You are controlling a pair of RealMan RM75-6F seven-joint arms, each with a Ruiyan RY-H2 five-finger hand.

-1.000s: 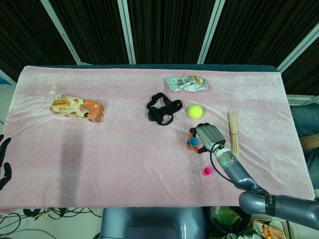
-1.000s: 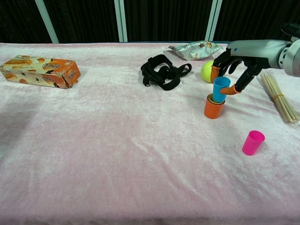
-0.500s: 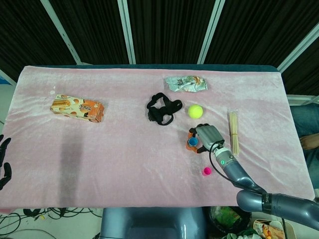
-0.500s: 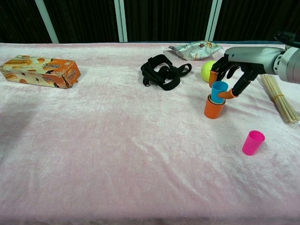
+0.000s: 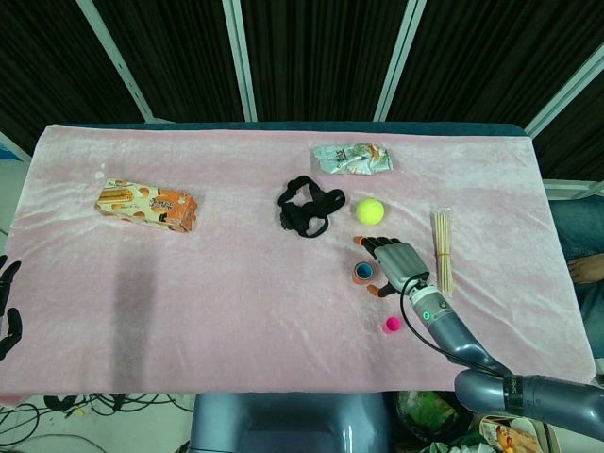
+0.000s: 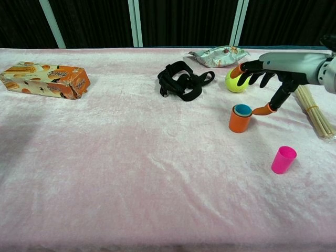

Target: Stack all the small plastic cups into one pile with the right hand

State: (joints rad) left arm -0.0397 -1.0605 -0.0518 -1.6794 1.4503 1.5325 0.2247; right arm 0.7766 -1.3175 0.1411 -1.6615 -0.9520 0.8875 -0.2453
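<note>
An orange cup (image 6: 240,120) stands on the pink cloth with a blue cup (image 6: 242,109) nested inside it; in the head view the pile (image 5: 362,274) shows as an orange ring around blue. A single pink cup (image 6: 283,159) (image 5: 392,325) stands upright nearer the front edge. My right hand (image 6: 261,72) (image 5: 396,261) hovers just right of and above the pile, fingers spread, holding nothing. My left hand (image 5: 8,307) shows only as dark fingers at the far left edge of the head view, off the table.
A tennis ball (image 6: 234,81) lies just behind the pile, with a black strap (image 6: 183,81) to its left and a snack bag (image 6: 218,55) further back. A bundle of wooden sticks (image 6: 314,112) lies at the right. An orange box (image 6: 46,79) sits far left.
The blue cup has dropped fully into the orange cup. My right hand has let go of it and spread its fingers.
</note>
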